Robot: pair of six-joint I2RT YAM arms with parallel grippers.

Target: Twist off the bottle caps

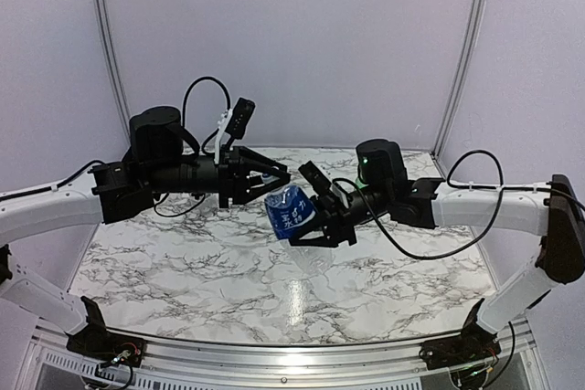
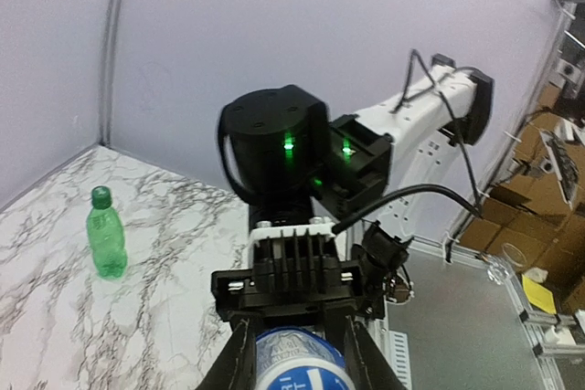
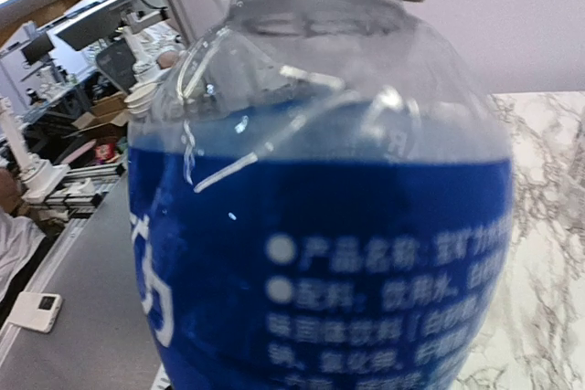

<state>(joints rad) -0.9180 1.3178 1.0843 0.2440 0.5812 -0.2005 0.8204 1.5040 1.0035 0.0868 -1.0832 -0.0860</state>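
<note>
The right gripper (image 1: 309, 218) is clamping the body of the blue-label bottle (image 1: 288, 211), holding it tilted above the marble table (image 1: 228, 267) between the two arms. The left gripper (image 1: 279, 180) is pinching the bottle's top end with its jaws nearly together, and the cap is showing between the fingers. A green bottle (image 2: 109, 242) is standing upright on the table, well apart, wearing its green cap (image 2: 101, 195).

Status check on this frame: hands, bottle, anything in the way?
Right hand shut on blue-label bottle, held off table. Left hand shut at its top end, that cap visible. Green bottle stands apart, green cap on. Nothing blocking.
</note>
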